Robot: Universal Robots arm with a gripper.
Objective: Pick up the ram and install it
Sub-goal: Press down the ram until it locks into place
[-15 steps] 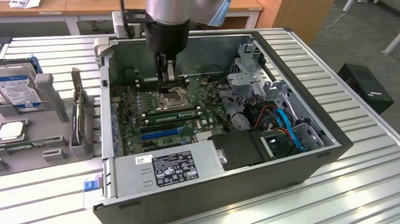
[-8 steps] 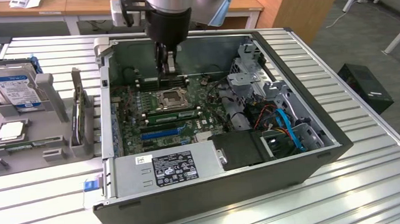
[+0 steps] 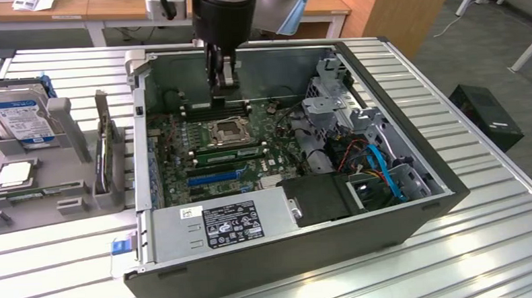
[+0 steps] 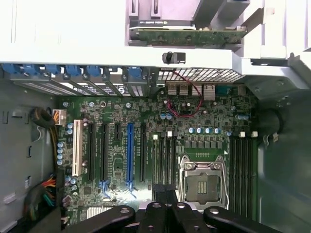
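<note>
My gripper (image 3: 221,97) hangs shut inside the open PC case (image 3: 430,202), above the near memory slots of the motherboard (image 3: 276,163). I see nothing between its fingers. In the wrist view the gripper (image 4: 165,195) shows from above, jaws together, over the black slots beside the empty CPU socket (image 4: 204,182). A green ram stick (image 3: 230,153) sits in a slot on the near side of the CPU socket (image 3: 227,132). The far slots are empty. In the wrist view those far slots (image 4: 241,170) look black.
A grey holder (image 3: 68,131) on the exterior view's left carries a hard drive (image 3: 17,116), a CPU and an upright card (image 3: 104,153). The power supply (image 3: 229,225) fills the case's near end. Drive cage and cables (image 3: 374,164) crowd its right side.
</note>
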